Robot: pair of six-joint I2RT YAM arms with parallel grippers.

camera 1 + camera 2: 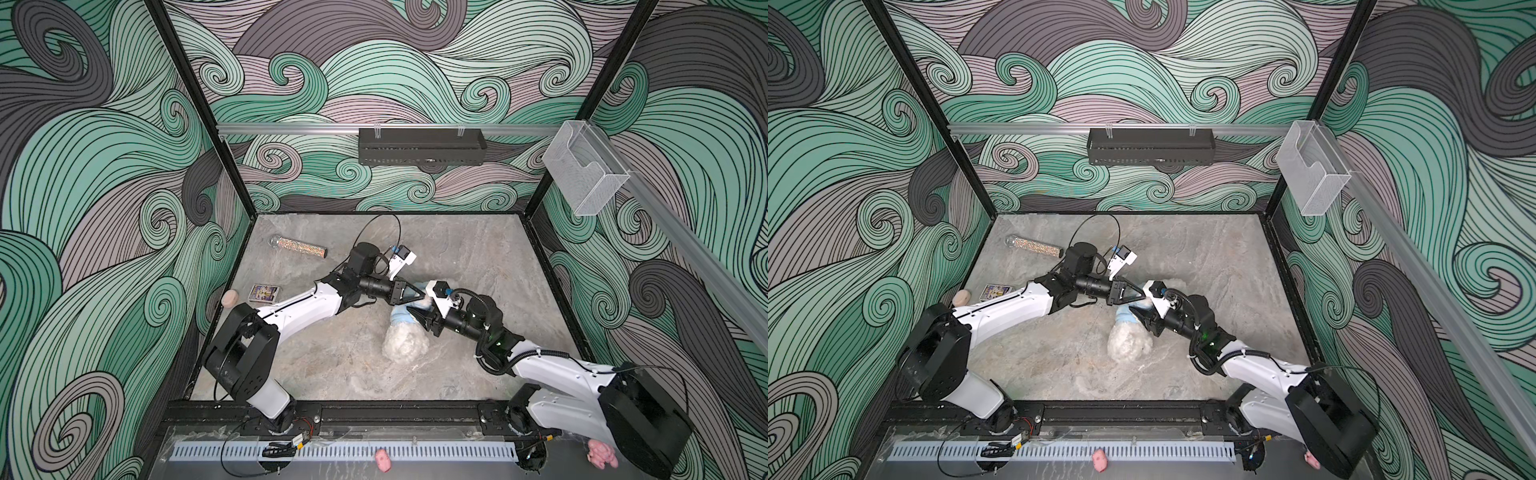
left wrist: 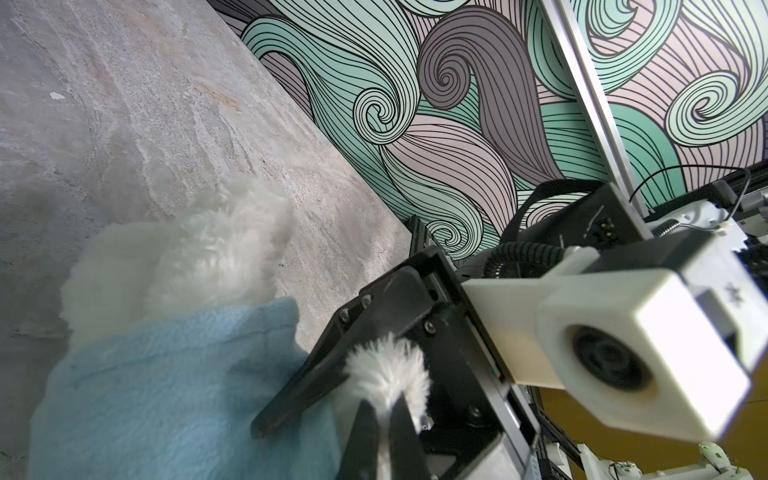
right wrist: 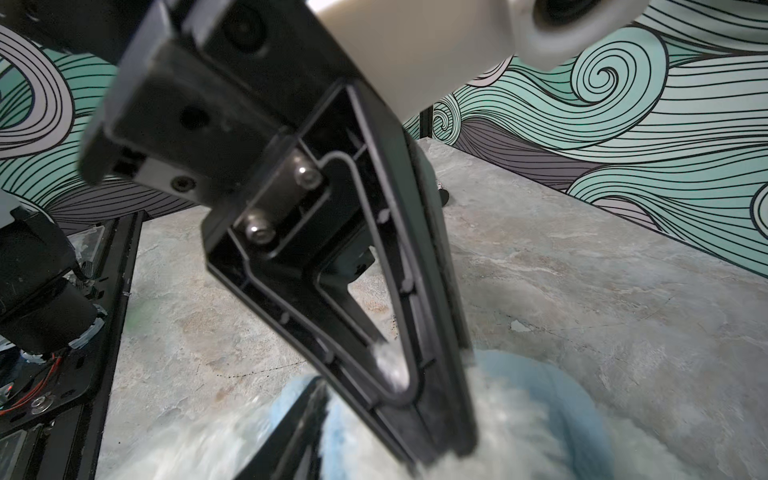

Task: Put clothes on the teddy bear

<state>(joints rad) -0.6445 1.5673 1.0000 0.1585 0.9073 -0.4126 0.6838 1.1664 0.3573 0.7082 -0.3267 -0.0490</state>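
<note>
Left wrist view shows the left tool point(image 2: 384, 415) clamped together on a white tuft of the teddy bear point(image 2: 216, 249), with the fur fanning out just past its tips. A light blue garment point(image 2: 166, 374) lies just beside that tool. It is wrapped over part of the bear, and bare white fluff sticks out beyond the cloth. One finger point(image 2: 299, 390) of the right tool point(image 1: 413, 316) rests on the blue cloth. Its other finger is hidden behind the left tool, but the right tool is partly open, not closed on the cloth.

In both top views the two tools meet almost tip to tip over the middle of the worktop point(image 1: 332, 365). The bear lies on the worktop directly under them. Its blue-covered part is at the right tool's tips, and its bare white bulk spreads from there toward the arm bases.

Right wrist view has the left tool's closed fingers pressed down into white fur ringed by blue cloth.

Well behind the left tool, near the far wall, lies a glitter tube point(image 1: 298, 246). A small card box point(image 1: 264, 293) sits beside that arm's elbow.
</note>
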